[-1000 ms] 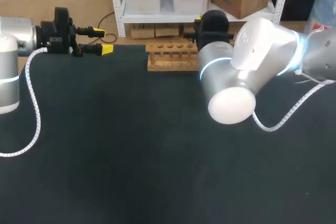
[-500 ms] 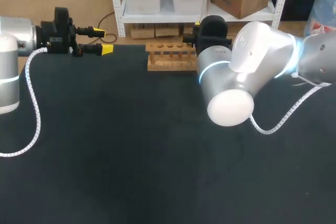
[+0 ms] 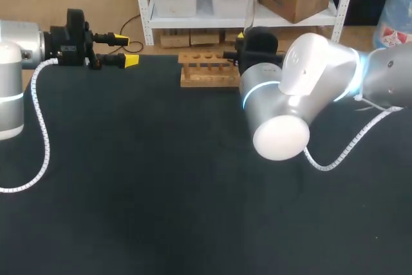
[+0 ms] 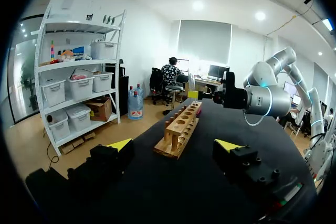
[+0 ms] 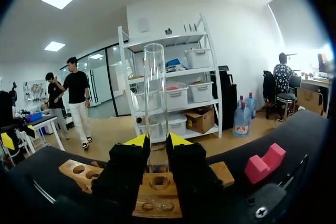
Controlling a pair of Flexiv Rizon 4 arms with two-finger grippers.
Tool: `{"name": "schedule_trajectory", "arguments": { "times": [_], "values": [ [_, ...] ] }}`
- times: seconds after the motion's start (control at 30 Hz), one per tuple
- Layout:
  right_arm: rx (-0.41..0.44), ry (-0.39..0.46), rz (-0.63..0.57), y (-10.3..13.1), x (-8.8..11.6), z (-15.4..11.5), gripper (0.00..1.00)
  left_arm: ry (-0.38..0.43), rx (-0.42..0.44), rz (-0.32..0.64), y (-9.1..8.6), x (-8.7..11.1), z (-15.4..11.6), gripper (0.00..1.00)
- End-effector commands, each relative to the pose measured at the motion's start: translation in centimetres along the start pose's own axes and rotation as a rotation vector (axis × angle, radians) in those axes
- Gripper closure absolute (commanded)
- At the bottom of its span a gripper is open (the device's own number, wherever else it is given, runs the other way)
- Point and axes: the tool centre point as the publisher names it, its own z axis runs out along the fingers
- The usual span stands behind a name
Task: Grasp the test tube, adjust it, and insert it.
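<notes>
Insert step. Right gripper (image 5: 156,142) has its fingers clamped on the test tube (image 5: 155,93), which is upright with its lower end right over a hole of the wooden rack (image 5: 223,171) (can't tell if it has entered). To do it well: hold the tube vertical, centre it on that hole, lower slowly, and let go only once seated. Left gripper (image 4: 173,145) sits well off the rack's left end, fingers apart, empty.
</notes>
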Motion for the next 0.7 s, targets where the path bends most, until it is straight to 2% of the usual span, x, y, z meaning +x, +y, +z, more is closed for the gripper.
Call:
{"name": "schedule_trajectory", "arguments": {
  "times": [0.03, 0.27, 0.63, 0.67, 0.7],
  "values": [
    [-0.1, -0.012, 0.011, -0.32, 0.69, -0.05, 1.0, -0.005, -0.004, 0.003, -0.15, 0.14, -0.05, 0.0],
    [-0.097, -0.015, 0.024, -0.43, 1.48, -0.08, 1.0, -0.005, -0.004, 0.003, -0.15, 0.14, -0.05, 0.0],
    [-0.109, -0.004, 0.016, -0.38, 1.67, 0.1, 1.0, -0.005, -0.004, 0.003, -0.15, 0.14, -0.05, 0.0],
    [-0.109, -0.004, 0.016, -0.38, 1.67, 0.11, 0.96, -0.005, -0.004, 0.003, -0.15, 0.14, -0.05, 0.0],
    [-0.109, -0.003, 0.015, -0.38, 1.64, 0.11, 0.81, -0.005, -0.004, 0.003, -0.15, 0.14, -0.05, 0.0]
  ]
}}
